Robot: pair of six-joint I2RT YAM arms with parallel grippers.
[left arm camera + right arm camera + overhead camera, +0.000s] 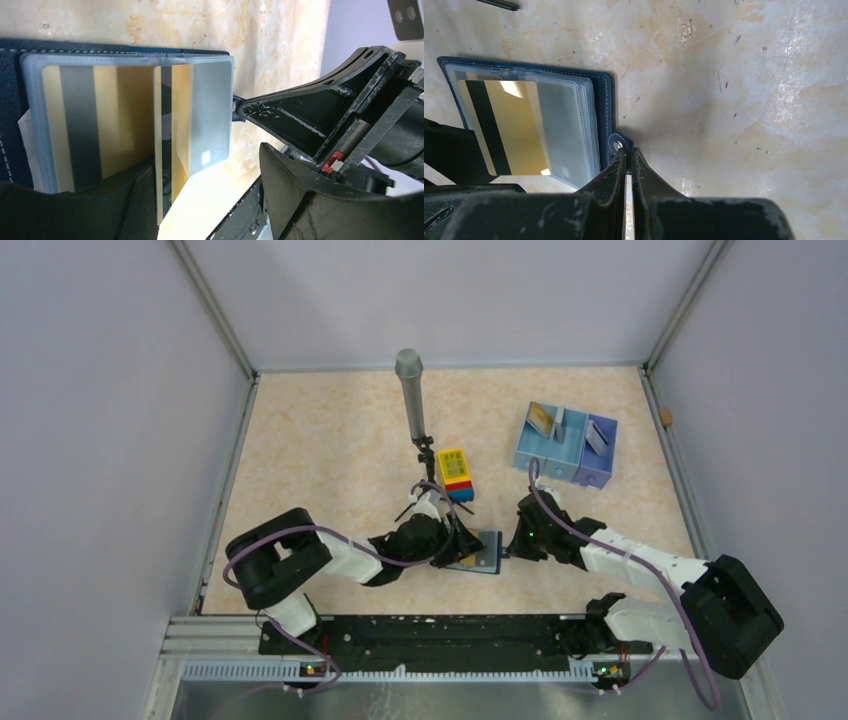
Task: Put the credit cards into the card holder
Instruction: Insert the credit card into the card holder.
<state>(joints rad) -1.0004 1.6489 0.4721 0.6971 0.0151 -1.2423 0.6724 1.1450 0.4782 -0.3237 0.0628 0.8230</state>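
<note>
The navy card holder (pixel 482 553) lies open on the table between both arms, its clear sleeves up. One gold credit card (pixel 95 120) with a dark stripe sits in a sleeve. A second gold card (pixel 167 150) stands partly in the sleeves, between the fingers of my open left gripper (pixel 205 165), which touch nothing. My right gripper (pixel 628 152) is shut on the holder's snap tab (pixel 616 144) at its right edge. More credit cards (pixel 541 420) stand in the pale blue tray (pixel 565 462) at the back right.
A yellow-topped toy brick block (pixel 456 473) sits just behind the card holder. A grey cylinder on a small black tripod (pixel 410 390) stands behind it, the tripod's legs close to my left gripper (pixel 455 538). Walls enclose the table on three sides.
</note>
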